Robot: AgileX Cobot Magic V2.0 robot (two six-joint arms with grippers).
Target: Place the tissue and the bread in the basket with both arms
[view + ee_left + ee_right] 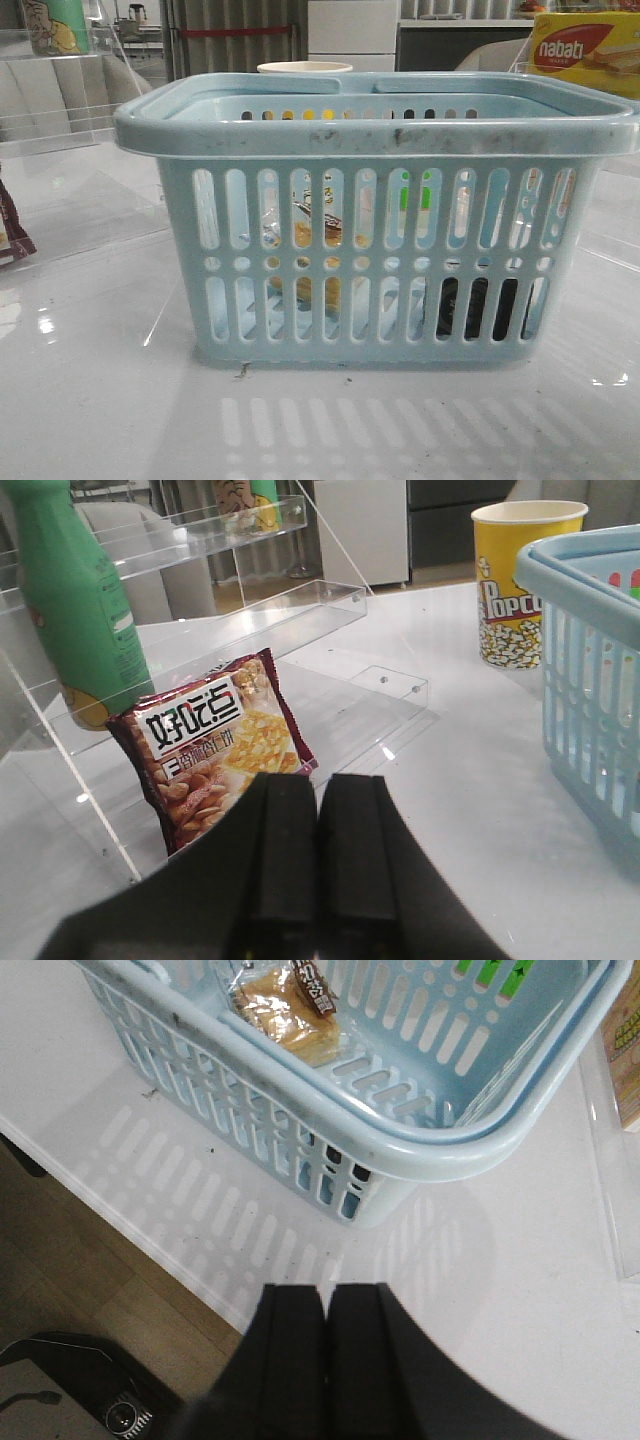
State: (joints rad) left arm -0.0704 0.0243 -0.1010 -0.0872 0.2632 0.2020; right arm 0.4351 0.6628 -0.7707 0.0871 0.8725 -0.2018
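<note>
the bread (287, 1010) lies inside the basket (370, 130), and a dark pack, likely the tissue (478, 307), sits in its front right corner. both the left tool (318, 810) and right tool (326, 1320) are pressed together, empty, outside the basket, near the bench edge.

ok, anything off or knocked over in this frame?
Nothing stands out. The basket sits upright, with the bread lying on its floor and the tissue dark behind the front slots. Its rim is scuffed. Both grippers are outside, jaws closed, empty.
</note>
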